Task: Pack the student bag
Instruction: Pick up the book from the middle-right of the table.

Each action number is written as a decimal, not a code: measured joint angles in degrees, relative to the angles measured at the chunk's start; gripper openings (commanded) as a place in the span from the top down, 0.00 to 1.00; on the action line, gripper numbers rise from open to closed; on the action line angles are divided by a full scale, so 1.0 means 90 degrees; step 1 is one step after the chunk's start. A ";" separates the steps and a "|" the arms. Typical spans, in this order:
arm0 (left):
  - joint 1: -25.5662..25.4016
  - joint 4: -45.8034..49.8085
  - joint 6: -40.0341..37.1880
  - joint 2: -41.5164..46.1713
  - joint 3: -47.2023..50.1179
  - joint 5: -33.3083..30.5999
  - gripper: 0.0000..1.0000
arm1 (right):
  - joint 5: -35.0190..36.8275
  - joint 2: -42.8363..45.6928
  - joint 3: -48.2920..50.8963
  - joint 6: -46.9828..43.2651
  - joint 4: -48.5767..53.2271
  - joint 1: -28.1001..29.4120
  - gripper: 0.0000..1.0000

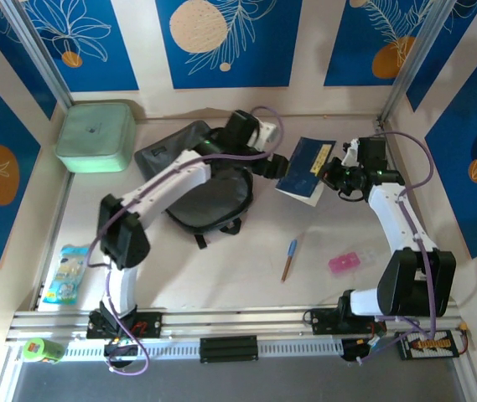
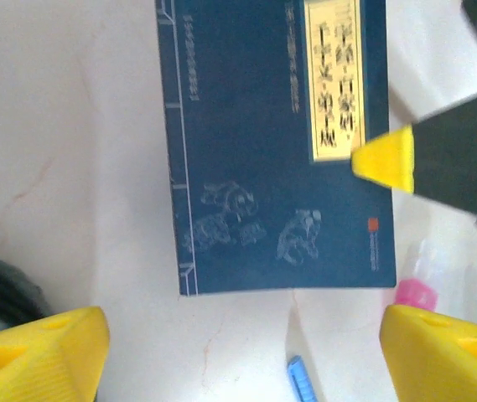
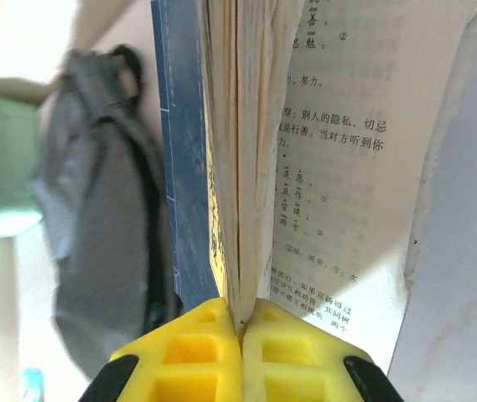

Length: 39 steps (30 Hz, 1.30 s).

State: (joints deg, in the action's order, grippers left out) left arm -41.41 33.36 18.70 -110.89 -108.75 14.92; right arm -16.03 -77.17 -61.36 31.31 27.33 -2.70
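Beside the dark grey fabric backpack (image 1: pixel 213 201), the right gripper (image 3: pixel 240 331) clamps a blue paperback book (image 1: pixel 307 167); the left gripper (image 2: pixel 242 347) gapes open.

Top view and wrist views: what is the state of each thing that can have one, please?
book: gripped at its edge, pages partly fanned open.
right hand: shut on the book.
left hand: open, holding nothing.
backpack: lying flat on the table; open or zipped, cannot tell.
green box: lid on.
pen: lying flat on the table.
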 measured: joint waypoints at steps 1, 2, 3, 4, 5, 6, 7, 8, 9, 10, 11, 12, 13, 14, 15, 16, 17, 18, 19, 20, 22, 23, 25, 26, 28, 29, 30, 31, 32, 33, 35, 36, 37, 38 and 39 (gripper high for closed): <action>0.0168 -0.0129 0.0112 0.0182 0.0209 0.0143 0.12 | -0.0236 0.0032 0.0000 -0.0024 -0.0095 0.0015 1.00; 0.0338 -0.0260 0.0248 0.0306 0.0415 0.0306 0.12 | -0.0457 0.0046 0.0000 -0.0036 -0.0182 0.0046 1.00; 0.0471 -0.0393 0.0357 0.0379 0.0590 0.0440 0.11 | -0.0622 0.0051 0.0000 -0.0046 -0.0243 0.0078 1.00; 0.0597 -0.0508 0.0464 0.0427 0.0772 0.0590 0.11 | -0.0809 0.0051 0.0000 -0.0058 -0.0313 0.0124 1.00; 0.0724 -0.0629 0.0583 0.0447 0.0962 0.0741 0.11 | -0.1001 0.0051 0.0000 -0.0075 -0.0376 0.0185 1.00; 0.0835 -0.0726 0.0690 0.0447 0.1120 0.0855 0.11 | -0.1139 0.0051 0.0000 -0.0095 -0.0420 0.0240 1.00; 0.0937 -0.0809 0.0780 0.0447 0.1287 0.0971 0.11 | -0.1316 0.0051 -0.0002 -0.0104 -0.0464 0.0313 1.00; 0.1018 -0.0884 0.0891 0.0447 0.1457 0.1090 0.12 | -0.1452 0.0051 -0.0002 -0.0124 -0.0495 0.0381 1.00; 0.1061 -0.0942 0.0967 0.0447 0.1564 0.1185 0.12 | -0.1566 0.0051 -0.0005 -0.0146 -0.0522 0.0447 1.00; 0.1090 -0.1020 0.1066 0.0447 0.1671 0.1304 0.13 | -0.1690 0.0051 -0.0015 -0.0170 -0.0546 0.0522 1.00; 0.1100 -0.1127 0.1154 0.0447 0.1756 0.1418 0.15 | -0.1795 0.0051 -0.0032 -0.0206 -0.0563 0.0600 1.00; 0.1100 -0.1234 0.1246 0.0447 0.1812 0.1542 0.18 | -0.1885 0.0049 -0.0063 -0.0245 -0.0578 0.0670 1.00; 0.1100 -0.1350 0.1326 0.0447 0.1853 0.1671 0.21 | -0.1965 0.0046 -0.0092 -0.0265 -0.0602 0.0731 1.00; 0.1098 -0.1491 0.1416 0.0447 0.1885 0.1809 0.27 | -0.2057 0.0036 -0.0136 -0.0287 -0.0624 0.0789 1.00; 0.1100 -0.1620 0.1506 0.0447 0.1904 0.1948 0.32 | -0.2123 0.0012 -0.0165 -0.0299 -0.0661 0.0835 1.00; 0.1100 -0.1770 0.1583 0.0447 0.1919 0.2081 0.37 | -0.2191 -0.0005 -0.0185 -0.0308 -0.0712 0.0874 1.00; 0.1100 -0.1950 0.1678 0.0447 0.1940 0.2208 0.42 | -0.2244 -0.0029 -0.0192 -0.0308 -0.0748 0.0891 1.00; 0.1100 -0.2086 0.1732 0.0459 0.1972 0.2283 0.47 | -0.2268 -0.0056 -0.0197 -0.0308 -0.0763 0.0901 1.00; 0.1100 -0.2256 0.1775 0.0483 0.2028 0.2351 0.52 | -0.2280 -0.0085 -0.0204 -0.0311 -0.0772 0.0901 1.00; 0.1100 -0.2370 0.1814 0.0520 0.2074 0.2395 0.57 | -0.2288 -0.0119 -0.0206 -0.0308 -0.0777 0.0901 1.00; 0.1100 -0.2555 0.1880 0.0607 0.2166 0.2426 0.66 | -0.2288 -0.0170 -0.0209 -0.0308 -0.0789 0.0891 1.00; 0.1100 -0.2650 0.1892 0.0658 0.2212 0.2458 0.70 | -0.2293 -0.0197 -0.0209 -0.0306 -0.0799 0.0882 1.00; 0.1103 -0.2798 0.1931 0.0743 0.2273 0.2489 0.79 | -0.2293 -0.0216 -0.0209 -0.0306 -0.0804 0.0862 1.00; 0.1105 -0.2854 0.1948 0.0780 0.2290 0.2504 0.85 | -0.2290 -0.0216 -0.0209 -0.0306 -0.0804 0.0850 1.00; 0.1137 -0.2992 0.2004 0.0831 0.2322 0.2548 0.94 | -0.2276 -0.0216 -0.0209 -0.0304 -0.0831 0.0831 0.96; 0.1151 -0.3043 0.2033 0.0855 0.2356 0.2560 0.98 | -0.2259 -0.0216 -0.0209 -0.0284 -0.0840 0.0818 0.86; 0.1158 -0.3104 0.2050 0.0877 0.2404 0.2565 1.00 | -0.2244 -0.0214 -0.0209 -0.0265 -0.0840 0.0806 0.76; 0.1163 -0.3167 0.2118 0.0901 0.2465 0.2562 1.00 | -0.2191 -0.0214 -0.0209 -0.0253 -0.0845 0.0804 0.66; 0.1183 -0.3196 0.2166 0.0925 0.2523 0.2560 1.00 | -0.2093 -0.0214 -0.0209 -0.0192 -0.0826 0.0801 0.56; 0.1209 -0.3232 0.2217 0.0947 0.2572 0.2552 1.00 | -0.1999 -0.0214 -0.0209 -0.0102 -0.0814 0.0782 0.50; 0.1294 -0.3305 0.2327 0.1025 0.2732 0.2426 1.00 | -0.1829 -0.0209 -0.0206 0.0022 -0.0833 0.0767 0.35; 0.1355 -0.3339 0.2412 0.1088 0.2837 0.2339 1.00 | -0.1763 -0.0202 -0.0189 0.0119 -0.0882 0.0767 0.31; 0.1426 -0.3402 0.2506 0.1173 0.2965 0.2210 1.00 | -0.1736 -0.0194 -0.0151 0.0228 -0.0964 0.0775 0.27; 0.1503 -0.3446 0.2613 0.1268 0.3084 0.2069 1.00 | -0.1717 -0.0185 -0.0092 0.0352 -0.1078 0.0809 0.23; 0.1579 -0.3507 0.2735 0.1362 0.3196 0.1921 1.00 | -0.1715 -0.0177 -0.0036 0.0493 -0.1171 0.0852 0.20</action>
State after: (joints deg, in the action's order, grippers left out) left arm -27.20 1.80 43.31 -98.63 -79.99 32.21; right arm -31.46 -78.76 -61.69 35.75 16.80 4.97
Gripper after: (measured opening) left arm 0.126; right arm 0.742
